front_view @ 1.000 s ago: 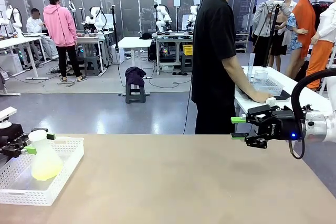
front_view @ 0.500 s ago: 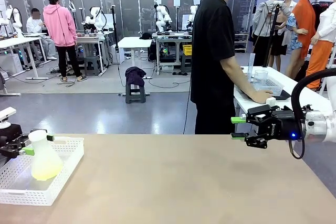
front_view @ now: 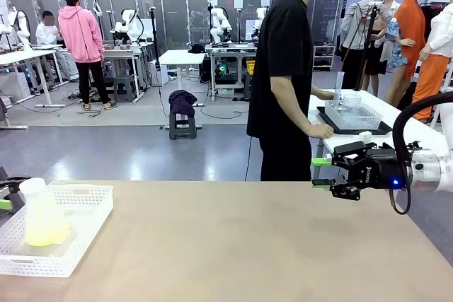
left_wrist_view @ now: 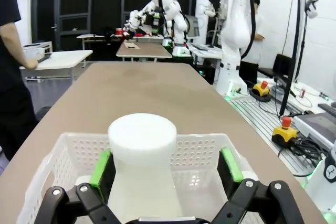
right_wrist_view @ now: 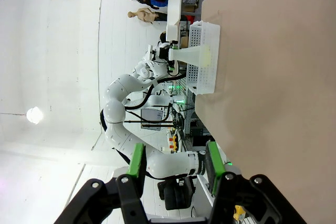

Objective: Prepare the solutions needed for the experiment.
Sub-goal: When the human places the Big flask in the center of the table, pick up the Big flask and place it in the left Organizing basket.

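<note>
Solutions (front_view: 47,232): yellow-green layer in flask (left_wrist_view: 142,156), lower left basket (front_view: 85,228); left tool (left_wrist_view: 167,167) released astride neck, backing away; right tool (front_view: 320,172) half-parted, holding nothing

Tabletop (front_view: 248,245) bare btwn white basket (front_view: 85,235) at left edge and right gripper (front_view: 320,172) hovering at right. Flask (front_view: 42,213) w/ yellow-green liquid (front_view: 46,235) stands upright inside basket, left gripper's (left_wrist_view: 165,163) pads flanking its neck.
</note>
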Controlling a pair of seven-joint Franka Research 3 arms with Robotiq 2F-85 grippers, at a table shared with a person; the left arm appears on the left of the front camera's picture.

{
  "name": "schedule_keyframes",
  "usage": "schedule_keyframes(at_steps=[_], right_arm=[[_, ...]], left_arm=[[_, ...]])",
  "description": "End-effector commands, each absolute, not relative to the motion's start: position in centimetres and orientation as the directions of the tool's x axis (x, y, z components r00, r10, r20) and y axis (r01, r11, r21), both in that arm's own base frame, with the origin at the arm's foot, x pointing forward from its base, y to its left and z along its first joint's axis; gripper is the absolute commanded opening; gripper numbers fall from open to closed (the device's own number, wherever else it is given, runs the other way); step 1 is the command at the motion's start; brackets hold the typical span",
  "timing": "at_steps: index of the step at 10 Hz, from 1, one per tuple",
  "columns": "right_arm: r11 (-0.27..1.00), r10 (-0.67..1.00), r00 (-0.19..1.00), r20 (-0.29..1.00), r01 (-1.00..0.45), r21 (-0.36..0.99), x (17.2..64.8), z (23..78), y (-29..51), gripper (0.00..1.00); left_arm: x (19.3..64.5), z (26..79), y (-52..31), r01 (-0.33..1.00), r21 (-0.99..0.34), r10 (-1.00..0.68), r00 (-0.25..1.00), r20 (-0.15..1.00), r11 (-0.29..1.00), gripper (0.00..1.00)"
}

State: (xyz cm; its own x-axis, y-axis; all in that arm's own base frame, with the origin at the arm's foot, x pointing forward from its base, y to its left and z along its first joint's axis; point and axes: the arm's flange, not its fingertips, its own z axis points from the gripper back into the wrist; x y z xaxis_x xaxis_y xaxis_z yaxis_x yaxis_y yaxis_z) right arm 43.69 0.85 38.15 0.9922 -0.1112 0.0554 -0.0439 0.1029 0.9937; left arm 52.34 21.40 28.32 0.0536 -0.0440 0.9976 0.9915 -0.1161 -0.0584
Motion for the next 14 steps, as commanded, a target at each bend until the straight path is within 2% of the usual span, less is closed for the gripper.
schedule_keyframes(at_steps=[1, 4, 5, 6, 8, 9, 11, 12, 14], right_arm=[[0.099, -0.109, 0.992, 0.058, -0.047, 0.994, 43.7, 38.3, 0.8, 0.58], [0.099, -0.109, 0.992, 0.058, -0.047, 0.994, 43.7, 38.3, 0.8, 0.58], [0.099, -0.109, 0.992, 0.058, -0.047, 0.994, 43.7, 38.3, 0.8, 0.58], [0.099, -0.109, 0.992, 0.058, -0.047, 0.994, 43.7, 38.3, 0.8, 0.58], [0.099, -0.109, 0.992, 0.058, -0.047, 0.994, 43.7, 38.3, 0.8, 0.58], [0.099, -0.109, 0.992, 0.058, -0.047, 0.994, 43.7, 38.3, 0.8, 0.58], [0.099, -0.109, 0.992, 0.058, -0.047, 0.994, 43.7, 38.3, 0.8, 0.58], [0.099, -0.109, 0.992, 0.058, -0.047, 0.994, 43.7, 38.3, 0.8, 0.58], [0.099, -0.109, 0.992, 0.058, -0.047, 0.994, 43.7, 38.3, 0.8, 0.58]], left_arm=[[53.6, 29.0, 22.3, 0.989, -0.092, -0.025, 0.090, 0.996, -0.119, 1.00], [54.5, 29.4, 21.8, 0.988, -0.116, -0.018, 0.114, 0.993, -0.101, 1.00], [53.9, 29.8, 22.3, 0.965, -0.250, 0.007, 0.251, 0.968, -0.080, 1.00], [53.1, 30.3, 22.9, 0.947, -0.316, -0.038, 0.315, 0.948, -0.050, 1.00], [51.5, 31.7, 24.2, 0.878, -0.478, -0.025, 0.478, 0.878, -0.004, 1.00], [50.9, 32.3, 24.6, 0.821, -0.571, -0.013, 0.571, 0.821, 0.003, 1.00], [50.2, 33.3, 24.6, 0.560, -0.828, -0.009, 0.828, 0.560, -0.032, 1.00], [50.3, 33.2, 24.7, 0.461, -0.887, -0.022, 0.887, 0.462, -0.023, 1.00], [50.4, 32.8, 25.0, 0.368, -0.929, -0.030, 0.929, 0.369, -0.034, 1.00]])
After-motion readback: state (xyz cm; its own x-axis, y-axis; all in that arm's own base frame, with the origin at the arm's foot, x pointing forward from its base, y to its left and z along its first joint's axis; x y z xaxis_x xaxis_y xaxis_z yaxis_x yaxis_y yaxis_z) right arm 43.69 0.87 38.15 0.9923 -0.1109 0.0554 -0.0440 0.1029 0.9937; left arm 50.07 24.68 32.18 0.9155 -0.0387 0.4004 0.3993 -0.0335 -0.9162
